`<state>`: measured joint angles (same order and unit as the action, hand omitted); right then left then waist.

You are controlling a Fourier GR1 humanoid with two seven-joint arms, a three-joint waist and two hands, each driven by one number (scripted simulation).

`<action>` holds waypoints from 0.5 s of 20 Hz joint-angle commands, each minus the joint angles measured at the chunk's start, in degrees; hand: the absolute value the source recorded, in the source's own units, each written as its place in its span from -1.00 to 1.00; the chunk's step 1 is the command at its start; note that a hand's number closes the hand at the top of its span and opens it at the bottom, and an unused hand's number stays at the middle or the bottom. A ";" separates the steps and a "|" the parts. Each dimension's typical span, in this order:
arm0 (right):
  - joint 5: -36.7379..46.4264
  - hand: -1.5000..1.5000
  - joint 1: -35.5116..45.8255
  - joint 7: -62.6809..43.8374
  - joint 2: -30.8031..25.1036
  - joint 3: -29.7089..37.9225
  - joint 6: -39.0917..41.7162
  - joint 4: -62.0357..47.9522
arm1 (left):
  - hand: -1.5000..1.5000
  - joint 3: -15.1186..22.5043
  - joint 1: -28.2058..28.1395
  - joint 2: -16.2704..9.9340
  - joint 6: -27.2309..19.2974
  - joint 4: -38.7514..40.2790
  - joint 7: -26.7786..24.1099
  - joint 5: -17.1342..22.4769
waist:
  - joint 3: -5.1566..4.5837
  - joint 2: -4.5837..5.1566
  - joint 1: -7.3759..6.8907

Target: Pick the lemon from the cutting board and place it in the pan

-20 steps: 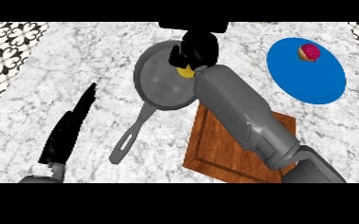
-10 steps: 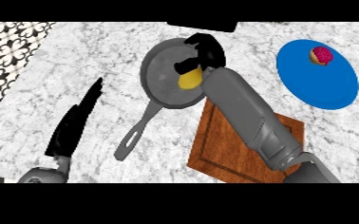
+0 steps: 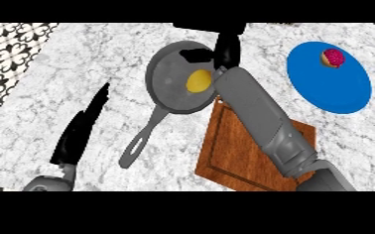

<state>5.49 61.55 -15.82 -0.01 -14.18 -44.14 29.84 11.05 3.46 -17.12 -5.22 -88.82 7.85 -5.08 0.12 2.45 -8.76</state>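
Lemon (image 3: 198, 81) sits inside the pan (image 3: 170, 87), on its right half, just below the right hand (image 3: 223, 54). That hand hangs over the pan's far rim, fingers spread apart and straight-ish, nothing pinched; thumb (image 3: 196, 55) sticks out to the left over the pan. Lemon looks released, apart from the fingers.

Step in hand, as judged: letting go and clearing out. To do it well, lift the hand straight up before pulling back, so the fingers don't knock the lemon or nudge the rim; the forearm lies over the pan's right edge and the board (image 3: 242, 153), so retreat along that same line.

Materials: lemon is a smooth yellow oval, will likely roll on the flat base. Pan is dark grey, round, shallow wall, long handle running down-left from the hand. Board is brown wood, rectangular, grooved edge, below the hand. Surface (image 3: 88, 59) is grey-white marble. Blue round plate (image 3: 330, 87) to the hand's right carries a small pink-red item (image 3: 333, 57). Left hand (image 3: 79, 135) rests far down-left, fingers straight.
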 commanded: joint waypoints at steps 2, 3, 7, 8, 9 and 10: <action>-3.85 -1.00 0.96 4.96 0.01 4.82 -9.73 -1.47 | 0.00 -1.47 0.36 0.85 -1.33 1.73 -0.35 0.14 | -0.06 -0.50 2.84; -4.76 -1.00 0.25 6.30 0.01 5.84 -12.05 -1.55 | 0.00 -2.55 -0.27 -0.97 0.13 1.05 -0.51 1.03 | -0.04 -0.57 2.62; -8.73 -1.00 -4.22 15.60 0.00 9.43 -12.51 -0.47 | 0.00 -2.33 -1.71 -0.36 -1.36 0.37 0.36 -0.37 | 0.00 -1.19 4.83; -8.70 -1.00 -3.97 17.18 -1.35 12.08 -9.15 -1.17 | 0.00 -3.22 -6.37 -1.13 -0.54 -1.40 -2.00 1.16 | -0.03 -1.48 5.42; -9.09 -1.00 -4.70 19.53 -1.14 12.80 -8.82 -0.61 | 0.00 -4.33 -2.33 -1.32 -0.83 0.09 -0.22 0.75 | -0.03 -1.57 6.45; -9.22 -1.00 -4.89 20.32 -2.46 13.26 -6.83 -0.89 | 0.00 -5.36 -3.98 -1.58 0.32 0.42 -1.28 2.33 | -0.07 -1.79 6.83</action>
<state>-1.88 58.28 -1.40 -0.94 -4.34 -52.81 28.90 7.66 0.74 -18.07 -5.69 -88.62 7.13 -4.10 0.09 1.22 -3.86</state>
